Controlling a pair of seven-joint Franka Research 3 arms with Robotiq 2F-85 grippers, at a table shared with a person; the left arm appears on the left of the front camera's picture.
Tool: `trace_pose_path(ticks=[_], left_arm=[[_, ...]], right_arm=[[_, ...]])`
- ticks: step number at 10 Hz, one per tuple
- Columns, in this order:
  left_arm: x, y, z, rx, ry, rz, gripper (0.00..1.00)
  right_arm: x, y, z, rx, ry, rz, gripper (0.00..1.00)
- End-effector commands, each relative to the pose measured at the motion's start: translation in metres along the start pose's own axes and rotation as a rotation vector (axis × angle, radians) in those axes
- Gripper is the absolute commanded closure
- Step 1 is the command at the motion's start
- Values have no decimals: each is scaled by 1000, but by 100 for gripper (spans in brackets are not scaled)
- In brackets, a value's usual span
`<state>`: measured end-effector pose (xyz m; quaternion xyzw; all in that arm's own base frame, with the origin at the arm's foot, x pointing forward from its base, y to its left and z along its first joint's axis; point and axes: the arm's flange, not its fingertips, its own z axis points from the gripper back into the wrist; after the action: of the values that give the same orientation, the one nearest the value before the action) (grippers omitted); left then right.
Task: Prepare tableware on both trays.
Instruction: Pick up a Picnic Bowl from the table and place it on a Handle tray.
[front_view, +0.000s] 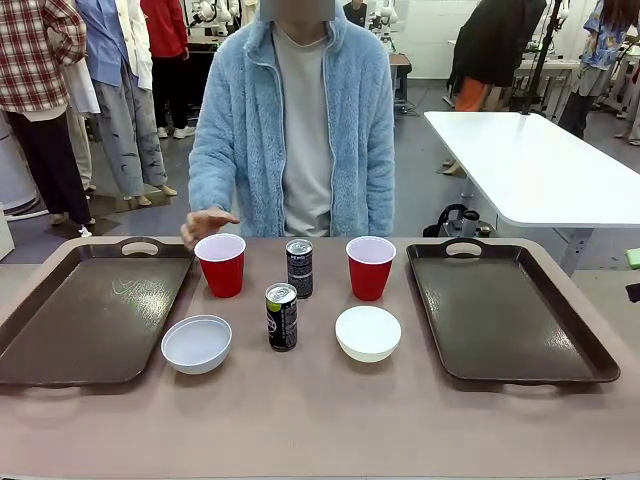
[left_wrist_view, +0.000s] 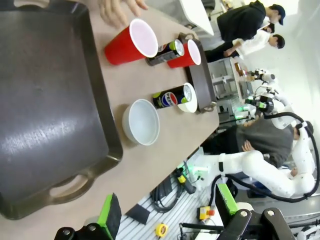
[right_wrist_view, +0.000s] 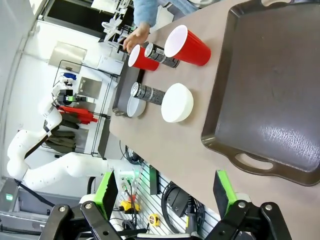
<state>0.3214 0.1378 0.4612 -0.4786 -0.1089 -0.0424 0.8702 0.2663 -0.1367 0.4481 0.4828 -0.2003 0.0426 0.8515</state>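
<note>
Front can (front_view: 281, 316) mid-table, back can (front_view: 299, 267) just behind it, left cup (front_view: 221, 264), left bowl (front_view: 196, 343), left tray (front_view: 90, 310) on its left, right cup (front_view: 370, 267), right bowl (front_view: 367, 333), right tray (front_view: 505, 305) on its right, left gripper (left_wrist_view: 167, 210) and right gripper (right_wrist_view: 165, 195) jaws spread wide, holding nothing

The person (front_view: 293, 120) wears a fluffy light-blue zip jacket (front_view: 235, 130) over a grey shirt (front_view: 302, 130).

Right claw (right_wrist_view: 165, 194) spread wide, dark tray (right_wrist_view: 280, 90), white bowl (right_wrist_view: 177, 102), red cup (right_wrist_view: 187, 46)

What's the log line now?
trays empty | cups, bowls, cans on table between them | person's hand by a cup | left gripper open | right gripper open
</note>
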Motion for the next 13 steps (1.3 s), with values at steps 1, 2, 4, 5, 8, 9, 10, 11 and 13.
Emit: trace_pose_path(ticks=[1,2,4,5,8,9,10,11,13], left_arm=[[0,0,1,-11,-4,-2,0],[0,0,1,-11,-4,-2,0],[0,0,1,-11,-4,-2,0],[0,0,1,-11,-4,-2,0],[0,0,1,-11,-4,-2,0],[0,0,1,-11,-4,-2,0],[0,0,1,-11,-4,-2,0],[0,0,1,-11,-4,-2,0],[0,0,1,-11,-4,-2,0]], right_arm=[[3,-1,0,28,-16,12,0],[3,-1,0,28,-16,12,0],[3,-1,0,28,-16,12,0],[3,-1,0,28,-16,12,0],[5,44,-11,-112,38,39,0],[9,66,-16,-178,64,56,0],[16,91,-25,-264,103,63,0],[26,116,-43,-361,170,57,0],[41,158,-97,-517,269,55,0]])
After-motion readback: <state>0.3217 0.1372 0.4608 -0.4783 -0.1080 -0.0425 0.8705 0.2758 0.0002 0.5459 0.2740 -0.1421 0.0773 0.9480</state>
